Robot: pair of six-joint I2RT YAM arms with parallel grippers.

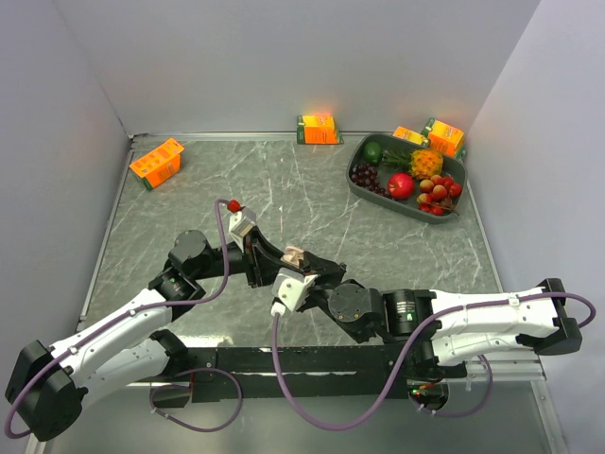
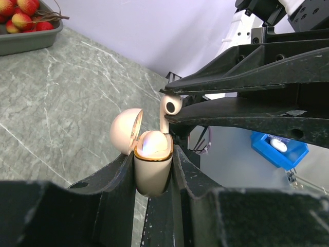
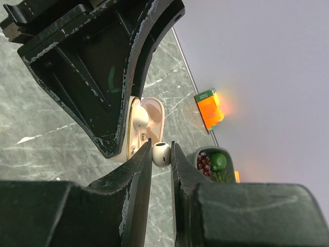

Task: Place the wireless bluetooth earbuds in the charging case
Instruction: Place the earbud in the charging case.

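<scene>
No writing is being shown clearly enough to be read. The print on the orange cartons [image 1: 156,163] at 10, 12 and 1 o'clock of the table [image 1: 189,213] is being blurred. On one carton, in the right wrist view, only a green band with tiny white marks is being made out.

The charging case [image 2: 152,177] is being pinched upright between the fingers of the left gripper [image 2: 152,164], above the table's middle, with its lid being swung open toward 9 o'clock in the left wrist view. The earbud [image 3: 161,153] is being nipped by its head between the tips of the right gripper [image 3: 161,156]. Its stem is being pointed down at the 1 o'clock edge of the case's open mouth.

The stem's tip is being hidden behind a pale rounded form lying in that mouth, which cannot be identified with certainty. From above, the case is being largely covered by both grippers. The fruit tray [image 1: 355,182], at 1 o'clock, is being cut off by the left wrist view's corner. A blue holder [image 2: 280,153] carrying a small white piece is being partly covered by a finger.
</scene>
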